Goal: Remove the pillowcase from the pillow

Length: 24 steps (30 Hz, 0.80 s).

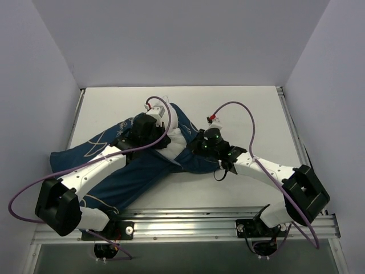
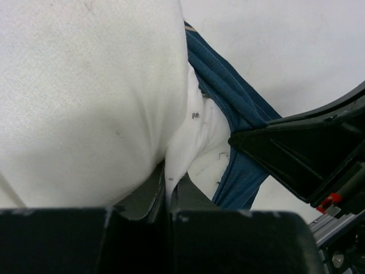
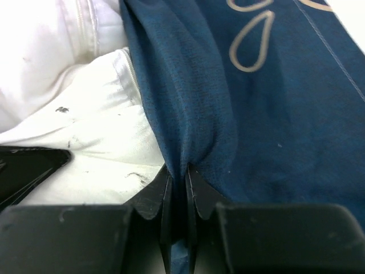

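Observation:
The navy pillowcase [image 1: 128, 177] with thin white drawings lies across the table's left and middle. The white pillow [image 1: 175, 138] shows only at the case's open end, between the two grippers. My left gripper [image 1: 165, 141] is shut on a pinch of white pillow fabric [image 2: 174, 165]; the pillow [image 2: 85, 97] fills the left wrist view, with the case's blue edge [image 2: 228, 97] beside it. My right gripper [image 1: 198, 147] is shut on a fold of the pillowcase [image 3: 188, 148] at its opening. The pillow [image 3: 85, 131] lies just left of that fold.
The white table [image 1: 245, 108] stretches to the back and right. Grey walls enclose three sides. An aluminium rail [image 1: 188, 220] runs along the near edge by the arm bases. Purple cables [image 1: 239, 108] loop over both arms.

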Each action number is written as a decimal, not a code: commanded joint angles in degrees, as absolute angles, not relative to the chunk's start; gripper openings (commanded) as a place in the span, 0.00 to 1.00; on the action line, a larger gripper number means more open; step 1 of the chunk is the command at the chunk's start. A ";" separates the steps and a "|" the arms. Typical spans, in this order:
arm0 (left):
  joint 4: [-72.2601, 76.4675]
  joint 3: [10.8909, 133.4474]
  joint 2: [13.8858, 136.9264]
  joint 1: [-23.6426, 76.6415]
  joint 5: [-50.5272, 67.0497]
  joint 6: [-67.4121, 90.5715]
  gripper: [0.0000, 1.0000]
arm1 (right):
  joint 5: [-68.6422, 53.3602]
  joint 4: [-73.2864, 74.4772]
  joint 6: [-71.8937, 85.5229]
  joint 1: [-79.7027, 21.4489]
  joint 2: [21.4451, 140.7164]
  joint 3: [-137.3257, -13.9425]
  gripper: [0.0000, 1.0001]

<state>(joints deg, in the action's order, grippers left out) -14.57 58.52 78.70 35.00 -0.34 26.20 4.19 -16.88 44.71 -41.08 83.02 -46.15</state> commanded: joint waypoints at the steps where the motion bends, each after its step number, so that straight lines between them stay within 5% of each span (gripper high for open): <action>1: -20.83 59.68 72.51 29.45 -7.82 24.35 0.02 | 14.78 -4.91 38.41 -29.81 80.08 -39.56 0.00; 10: -24.78 60.12 73.21 25.58 -7.56 24.87 0.02 | -1.91 -12.74 33.67 -18.91 74.54 -31.21 0.00; 16: -24.35 60.12 73.39 25.22 -5.10 25.84 0.02 | -1.32 -10.55 32.26 -14.24 72.95 -30.15 0.00; 24: -19.78 60.12 73.74 26.89 0.00 28.12 0.02 | 1.64 -5.28 32.68 -22.22 70.58 -36.90 0.00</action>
